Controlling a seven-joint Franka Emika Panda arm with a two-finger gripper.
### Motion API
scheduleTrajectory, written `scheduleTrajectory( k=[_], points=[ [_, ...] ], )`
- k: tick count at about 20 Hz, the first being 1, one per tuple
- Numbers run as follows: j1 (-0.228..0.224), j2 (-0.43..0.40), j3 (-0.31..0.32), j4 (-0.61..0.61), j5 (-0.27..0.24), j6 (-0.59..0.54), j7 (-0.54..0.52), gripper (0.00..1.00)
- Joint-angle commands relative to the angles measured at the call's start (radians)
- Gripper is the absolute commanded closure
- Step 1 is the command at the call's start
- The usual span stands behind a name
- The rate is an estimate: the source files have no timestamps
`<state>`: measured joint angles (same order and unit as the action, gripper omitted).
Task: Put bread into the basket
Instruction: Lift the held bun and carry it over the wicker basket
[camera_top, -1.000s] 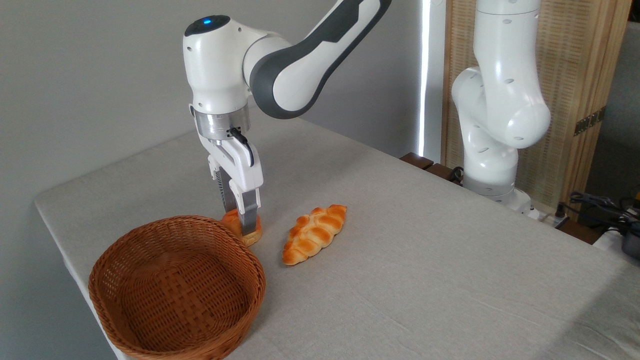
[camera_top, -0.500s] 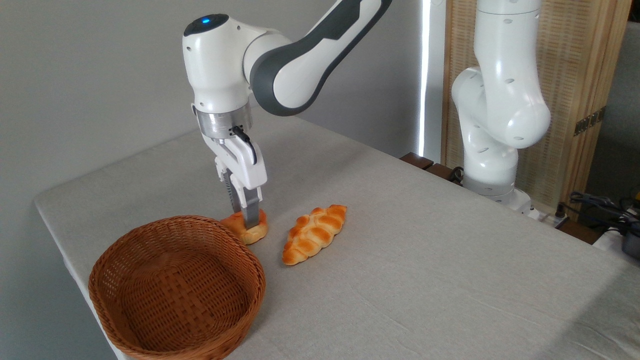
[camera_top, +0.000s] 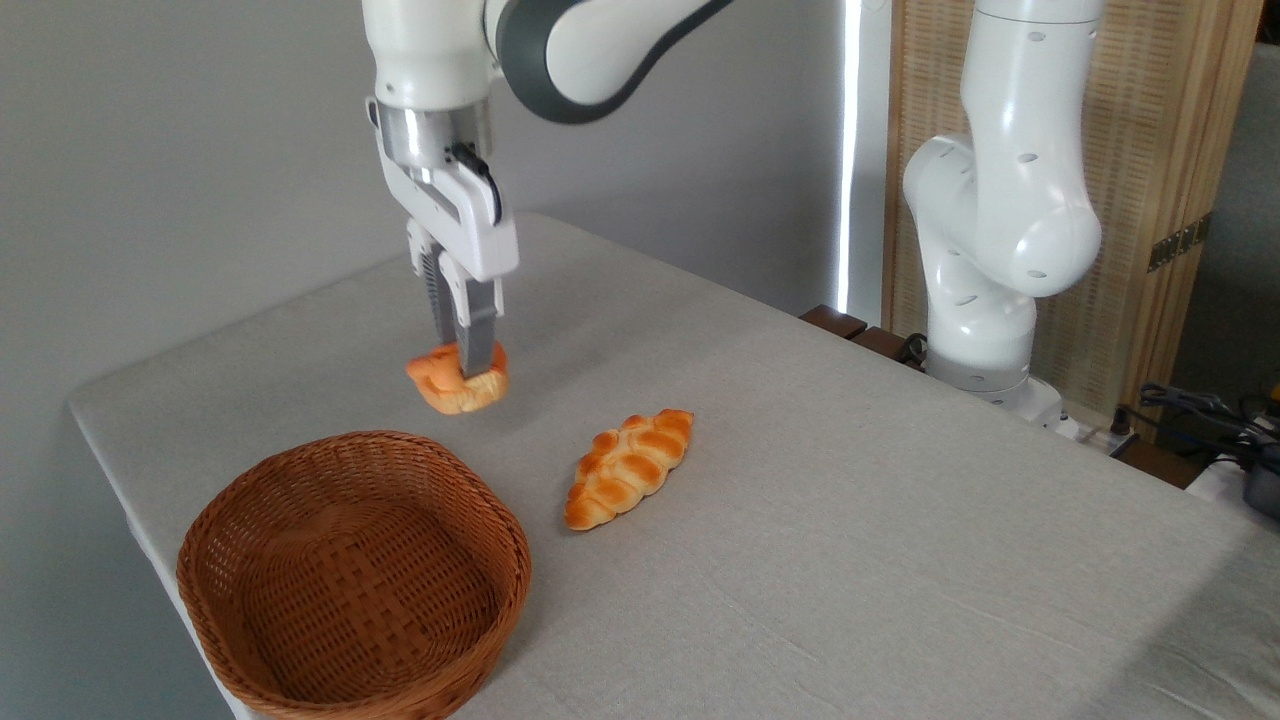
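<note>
Bun (camera_top: 455, 385) is off the bench (camera_top: 850, 480), hanging in the air, pinched at its top by the gripper (camera_top: 462, 360). Jaws clenched on it, fingers (camera_top: 478, 335) pointing straight down, wrist roughly vertical. Bun tilts a little, left side lower, so the grip looks off-centre; could slip, a guess only.

Position: bun sits above the bench behind the far rim of the wicker basket (camera_top: 250, 480), not over the basket opening yet as far as this one view tells. Depth is hard to read from a single camera. Faint shadow on the cloth under and right of the bun fits that.

Basket is empty, reddish-brown, oval, at the front left corner of the bench, close to the edge. Braided loaf (camera_top: 628, 466) lies flat on the bench to the right of the basket, apart from it, untouched, not the target.

Progress: grasp done, lift done. Left: carry the bun toward the camera and slightly left until over the basket centre, lower inside the rim, release, pull away. Roughly halfway by my read.

Watch for: clipping the basket's far rim if the descent starts too early. Basket is light and near the bench edge, so a nudge could shift it.
</note>
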<state>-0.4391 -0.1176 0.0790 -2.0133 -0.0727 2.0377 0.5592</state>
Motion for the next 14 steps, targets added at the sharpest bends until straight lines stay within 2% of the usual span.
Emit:
scheduleTrajectory(
  k=[1,5,7,8,10,11,14],
  points=[
    [0.014,0.010,0.036,0.041,-0.030,0.079,-0.009,0.55],
    [0.016,0.044,0.057,0.041,-0.035,0.245,-0.013,0.54],
    [0.016,0.064,0.074,0.039,-0.035,0.317,-0.012,0.49],
    [0.016,0.073,0.076,0.039,-0.035,0.341,-0.010,0.39],
    [0.016,0.093,0.076,0.039,-0.032,0.372,-0.007,0.03],
    [0.016,0.099,0.076,0.039,-0.032,0.378,-0.009,0.00],
    [0.014,0.107,0.076,0.039,-0.029,0.378,-0.010,0.00]
  ],
)
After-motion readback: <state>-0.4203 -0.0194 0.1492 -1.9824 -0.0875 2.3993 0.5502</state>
